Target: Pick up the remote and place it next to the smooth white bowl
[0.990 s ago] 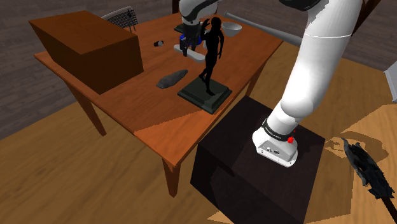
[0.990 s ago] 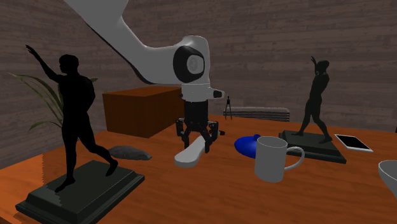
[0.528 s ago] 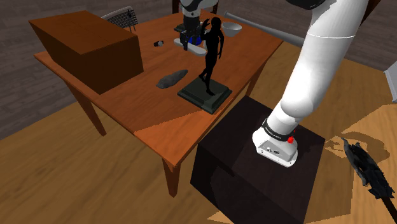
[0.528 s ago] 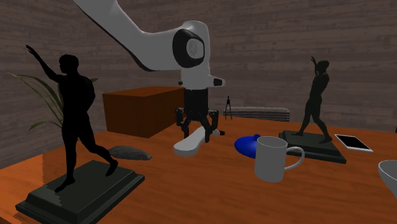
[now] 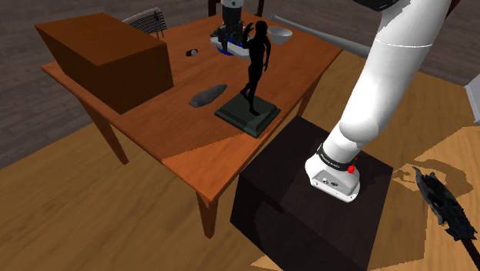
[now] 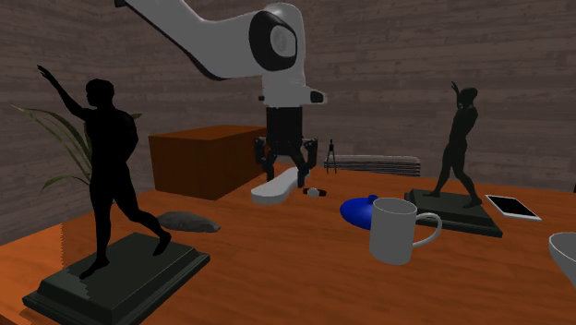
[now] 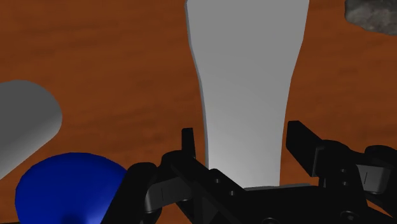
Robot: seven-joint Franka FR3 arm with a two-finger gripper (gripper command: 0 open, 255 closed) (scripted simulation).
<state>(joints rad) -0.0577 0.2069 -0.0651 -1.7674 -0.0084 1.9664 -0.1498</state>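
Far left of the second exterior view: a dark statue [image 6: 111,185] and a stone [image 6: 187,222], well apart from the carry and unlikely to matter.

Middle of that frame: gripper [image 6: 284,174] pinching the remote [image 6: 275,191] by one end only. Long pale body hanging tilted, clear of the table [image 6: 277,277]. In the wrist view, fingers [image 7: 186,145] set against both sides of the narrow end. Risk there: could pivot in the grip or slide out on a quick swing, with so much length beyond the pinch.

Further right, on the likely way to the goal: a blue lump [image 6: 362,210], then a mug [image 6: 397,231], then a second statue [image 6: 459,148]. Could clip the mug's rim or knock the statue if carried low with the free end drooping.

Far right edge: the bowl [image 6: 565,251], barely in frame. Could shove it if lowered too close. Could also tip against its rim if released while tilted and not laid flat.
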